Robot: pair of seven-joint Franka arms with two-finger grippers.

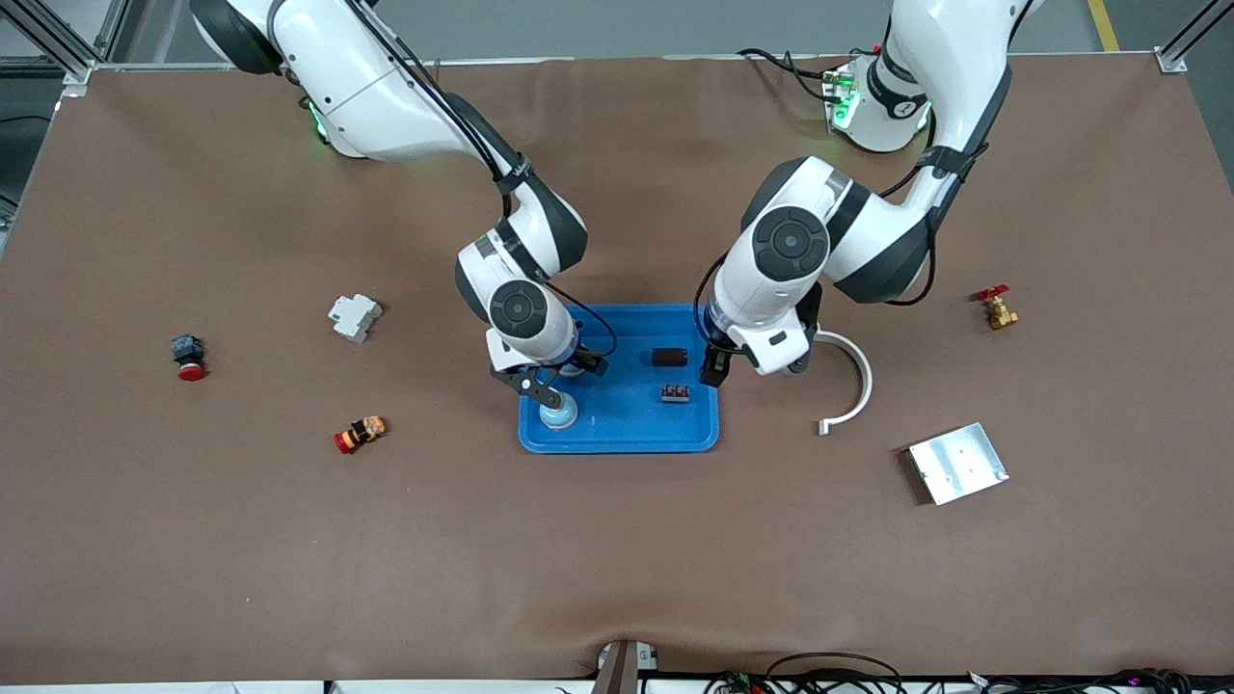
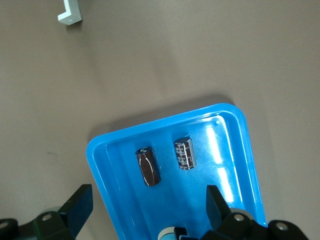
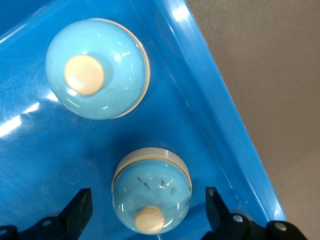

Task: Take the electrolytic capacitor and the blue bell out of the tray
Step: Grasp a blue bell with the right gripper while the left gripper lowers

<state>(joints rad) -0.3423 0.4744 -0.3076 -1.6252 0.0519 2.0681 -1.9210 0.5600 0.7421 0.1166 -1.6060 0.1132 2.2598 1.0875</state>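
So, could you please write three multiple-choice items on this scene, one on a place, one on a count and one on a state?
1. Where do the two capacitors lie?
A. in the blue tray
B. beside the metal plate
C. next to the red-handled valve

2. How many bells does the right wrist view show in the tray?
A. one
B. two
C. three

3. How do the fingers of the right tool stand?
A. shut on a bell
B. shut on a capacitor
C. open, holding nothing

Answers:
1. A: the left wrist view shows both dark cylinders on the tray floor.
2. B: two pale blue domes with cream knobs sit side by side inside the tray wall.
3. C: in the right wrist view its fingers stand wide apart above a bell, with nothing between them.
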